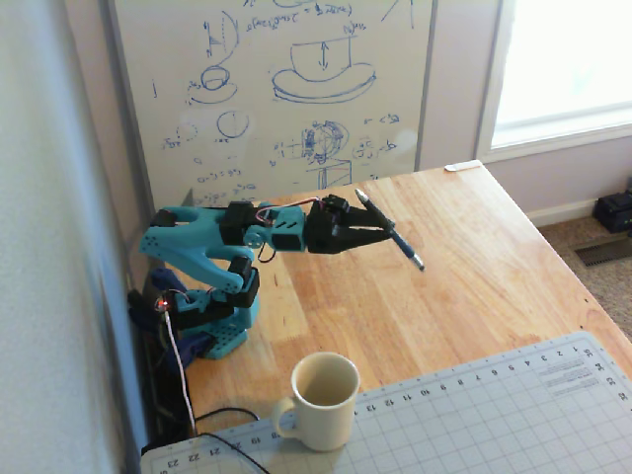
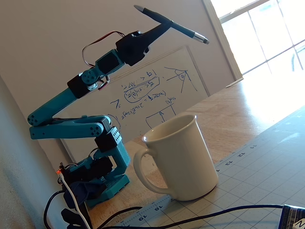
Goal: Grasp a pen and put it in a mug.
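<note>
The black two-finger gripper [image 1: 380, 229] is clamped near the middle of the thin dark stick pen [image 1: 390, 229], held high in the air. Light, stiff and smooth, the pen may swivel in that grip. The cream-white ceramic mug [image 1: 323, 401] stands well apart below, with open wooden tabletop [image 1: 464, 276] between.

- It looks like an office or hobby workroom.
- A whiteboard [image 1: 272, 89] covered in blue sketches and formulas leans against the wall.
- A wooden table [image 1: 464, 267] carries a gridded cutting mat [image 1: 474, 415] with a ruler edge.
- A bright window [image 1: 568, 64] and carpet [image 1: 592, 262] suggest an ordinary room.
</note>
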`<action>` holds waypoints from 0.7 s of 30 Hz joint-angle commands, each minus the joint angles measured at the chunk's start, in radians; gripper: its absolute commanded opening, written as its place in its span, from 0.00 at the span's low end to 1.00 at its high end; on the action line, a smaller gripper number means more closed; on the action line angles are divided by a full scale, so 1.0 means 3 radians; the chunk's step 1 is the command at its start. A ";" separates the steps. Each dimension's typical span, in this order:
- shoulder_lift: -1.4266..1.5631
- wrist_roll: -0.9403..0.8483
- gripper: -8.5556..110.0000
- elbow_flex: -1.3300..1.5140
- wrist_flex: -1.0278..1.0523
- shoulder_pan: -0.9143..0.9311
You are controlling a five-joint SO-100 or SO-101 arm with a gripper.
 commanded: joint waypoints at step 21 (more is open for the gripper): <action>0.0235 -0.0864 0.09 0.0511 -0.0112 0.1478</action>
